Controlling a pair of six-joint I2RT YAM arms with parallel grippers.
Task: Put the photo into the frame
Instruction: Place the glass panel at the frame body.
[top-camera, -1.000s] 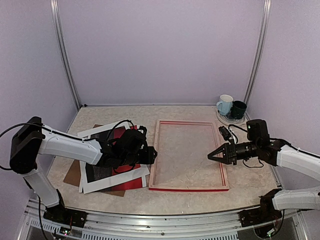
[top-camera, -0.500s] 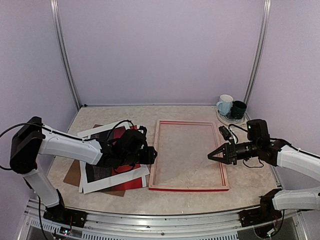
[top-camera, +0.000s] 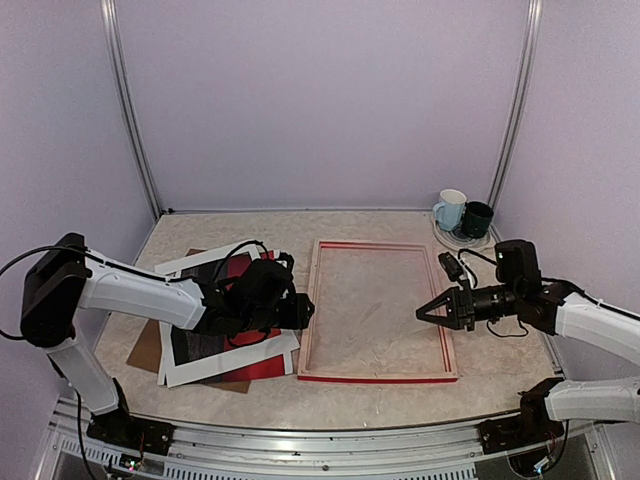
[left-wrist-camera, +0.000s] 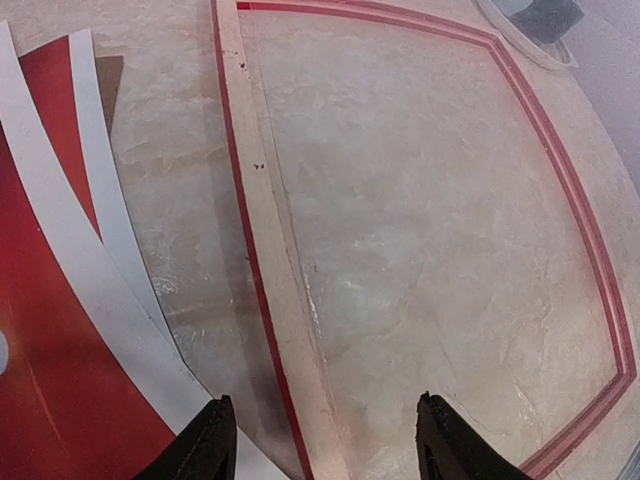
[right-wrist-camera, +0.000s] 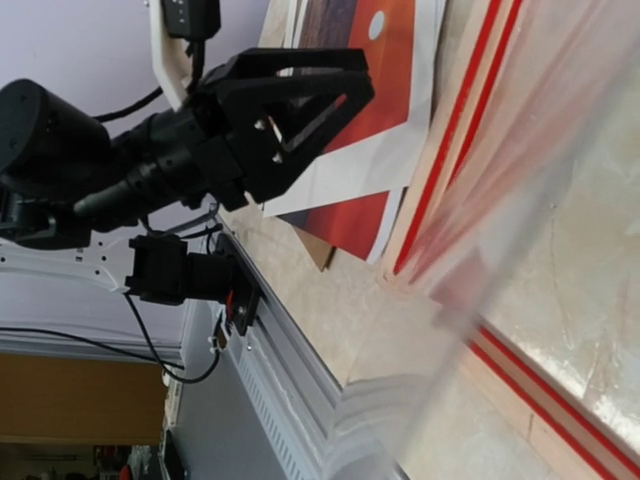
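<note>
- The photo (top-camera: 238, 270) lies flat at the left of the top view. It sits under a white mat (top-camera: 180, 372) and over a brown board (top-camera: 148, 350), and the left arm partly covers it.
- The frame (top-camera: 378, 377) lies flat in the middle of the top view, just right of that stack, with bare desk showing through it.
- The left gripper (top-camera: 300, 310) is at the frame's left rail. Its wrist view shows the two fingers (left-wrist-camera: 215, 445) well apart, one on each side of the rail, holding nothing.
- The right gripper (top-camera: 425, 312) hangs over the frame's right rail. From above, its fingers narrow to a point.
- In the right wrist view a blurred, see-through edge crosses the foreground, and I cannot tell whether the fingers grip it.
- Only the wrist views show the photo's small white sun; the arm hides it in the top view.
- The desk (top-camera: 350, 405) is pale and marbled, with lilac walls and metal corner posts around it.
- Count: one photo, one frame, one mat, one board and two arms.
- Two mugs stand at the upper right, a pale one (top-camera: 450, 208) touching a dark green one (top-camera: 478, 217).
</note>
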